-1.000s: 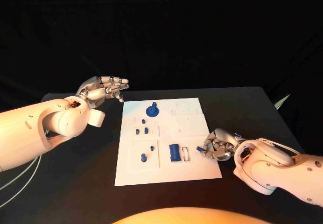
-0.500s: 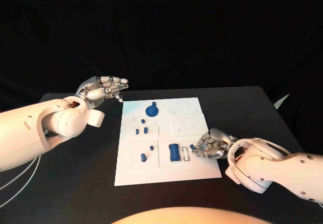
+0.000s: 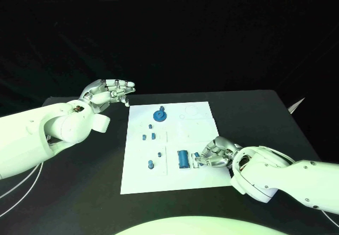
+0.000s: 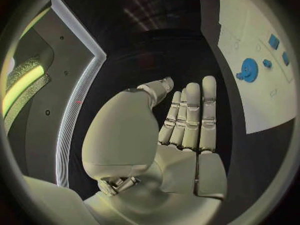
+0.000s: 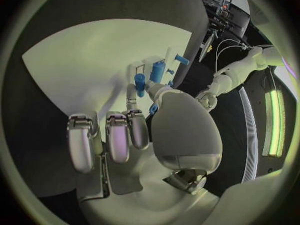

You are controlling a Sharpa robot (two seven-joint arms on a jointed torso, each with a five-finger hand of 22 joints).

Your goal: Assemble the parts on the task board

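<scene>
Nearest the robot, the right hand [image 3: 215, 153] lies low over the near right part of the task board [image 3: 205, 174], its fingers curled together around a small blue part [image 5: 153, 108]; the right wrist view shows this piece pinched between the thumb and a finger, and in the head view it is visible at the fingertips. Just beside those fingertips, toward the board's middle, a blue cylinder [image 3: 183, 158] lies on its side in a recess of the board, touching the plate. A little farther toward the left side of the board, two small blue pieces [image 3: 153, 162] sit in a square panel, close together but apart from the cylinder. Beyond them, in the next panel, three more small blue pegs [image 3: 149, 133] stand or lie in a loose cluster; whether they are seated in holes cannot be told. Farther still, near the far end of the board, a blue gear [image 3: 161, 116] rests flat on the white surface, with a short blue stub at its far edge. The white board itself lies flat in the middle of the black table [image 3: 84, 186]. Farthest away, the left hand [image 3: 111, 91] hangs above the table off the board's far left corner, well apart from every part, holding nothing, its fingers straight and side by side.
</scene>
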